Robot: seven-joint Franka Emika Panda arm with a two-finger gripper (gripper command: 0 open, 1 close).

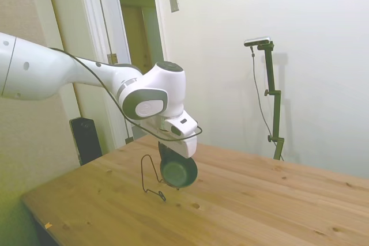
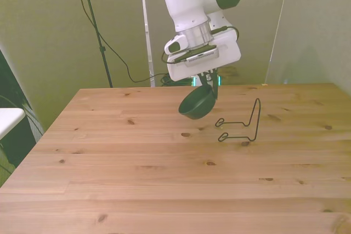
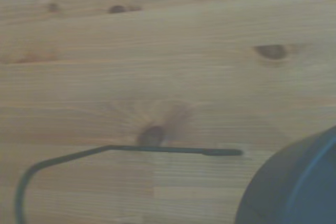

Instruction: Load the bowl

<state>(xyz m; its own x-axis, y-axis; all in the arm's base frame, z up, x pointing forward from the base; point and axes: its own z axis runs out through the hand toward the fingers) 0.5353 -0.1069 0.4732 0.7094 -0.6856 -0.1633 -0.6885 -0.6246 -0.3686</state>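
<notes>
Carrying the bowl [image 2: 197,104] above the bench [image 2: 137,179], jaws clamped on its rim; next I must tip it into the wire rack [image 2: 241,124] — gently.

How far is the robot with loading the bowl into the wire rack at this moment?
Done: the gripper has the bowl by its rim and holds it tilted, off the table. In hand: carrying it, beside the wire rack on the front view's left. Left: the bowl is not yet in the rack, which stands with nothing in it; it must be set in and let go.
</notes>
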